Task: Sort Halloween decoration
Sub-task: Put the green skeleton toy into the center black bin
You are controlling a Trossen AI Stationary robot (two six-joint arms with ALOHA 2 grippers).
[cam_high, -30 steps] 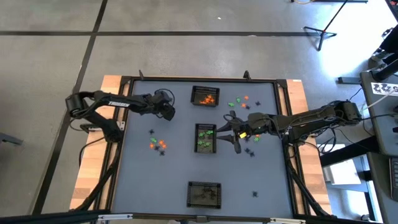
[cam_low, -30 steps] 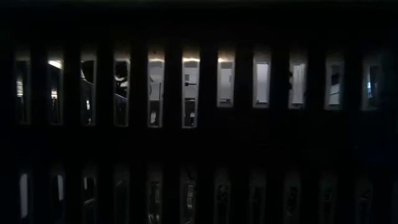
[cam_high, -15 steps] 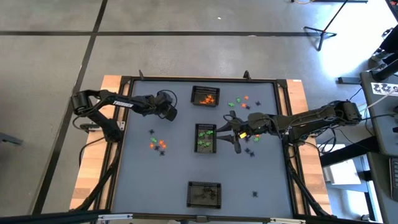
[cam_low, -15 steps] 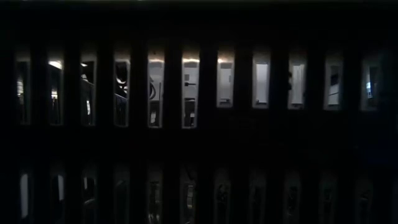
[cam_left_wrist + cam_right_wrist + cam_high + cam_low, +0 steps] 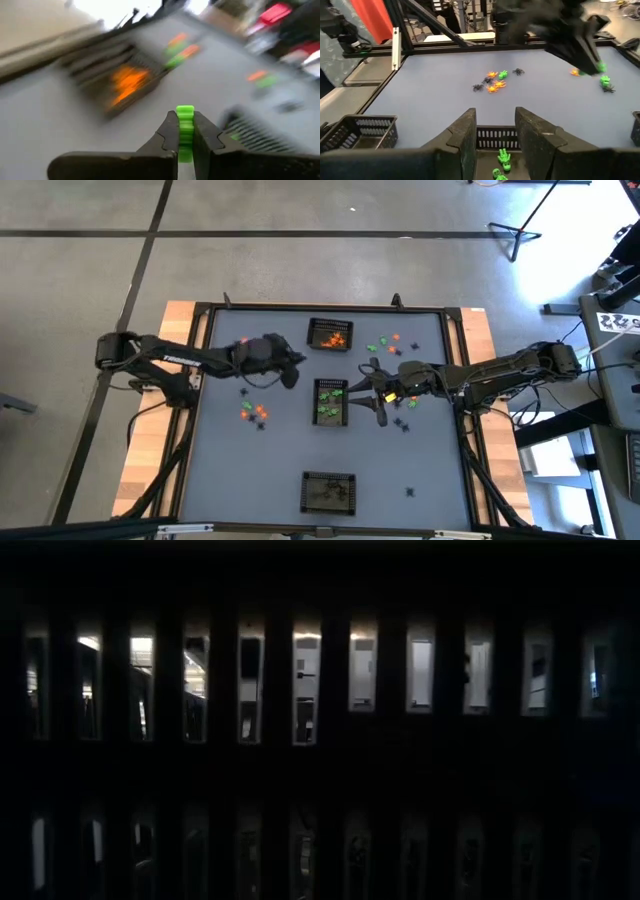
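The left claw (image 5: pixel 291 370) is hanging over the gray tabletop (image 5: pixel 270 470), a little to the left of the middle basket (image 5: pixel 331 401). Its two fingers are squeezing tight on a little green trinket (image 5: pixel 185 131), which is sticking up between them.

The right claw (image 5: pixel 371 391) is sitting just to the right of the middle basket, over its edge. Its fingers are standing apart, and nothing is showing between them. Small green trinkets (image 5: pixel 501 163) are lying inside that basket, right under the claw.

The basket behind the middle one (image 5: pixel 330 335) is holding orange trinkets. The basket in front of the middle one (image 5: pixel 329 491) is looking dark inside.

A small pile of orange, green and black trinkets (image 5: pixel 253 409) is lying on the tabletop to the left of the middle basket. More loose trinkets (image 5: pixel 384 343) are lying to the right of it, near the right arm.
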